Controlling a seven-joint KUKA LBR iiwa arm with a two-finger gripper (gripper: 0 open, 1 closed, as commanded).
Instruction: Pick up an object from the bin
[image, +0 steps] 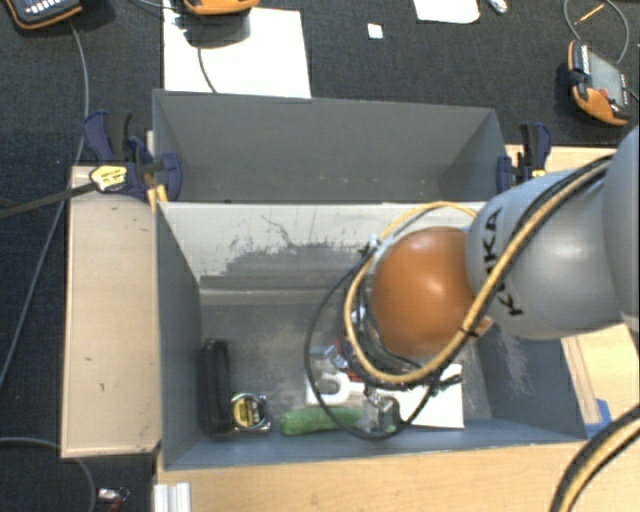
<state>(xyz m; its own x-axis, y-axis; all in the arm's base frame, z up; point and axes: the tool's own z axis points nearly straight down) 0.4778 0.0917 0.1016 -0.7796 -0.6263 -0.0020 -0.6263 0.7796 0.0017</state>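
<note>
Grey metal walls of the bin (180, 330) enclosed the scene, and the arm (570, 260) reached in from the right with its rounded orange cover (420, 290) sitting directly above the gripper (372, 408). A loop of yellow and black cables (352, 300) ran round that cover and hung down towards the gripper's left side. The gripper itself was low over the bin floor, close to the near wall, and mostly hidden under the cover and cables; whether it was spread or pressed together could not be told, nor whether anything was pinched in it.

Just to the gripper's left lay a green elongated thing (315, 421), flat on the floor along the near wall, its right end reaching in beneath the gripper. Whether the two touched could not be told. Directly to the gripper's right, and partly underneath it, lay a flat white sheet (445, 405). A small white piece with a spot of red (330, 383) sat just up and to the left of the gripper, too small to identify.

Farther left, beyond the green thing, was a yellow and black tape measure (250, 411). Beside that, well apart from the gripper and near the left wall, lay a long black object (214, 388).
</note>
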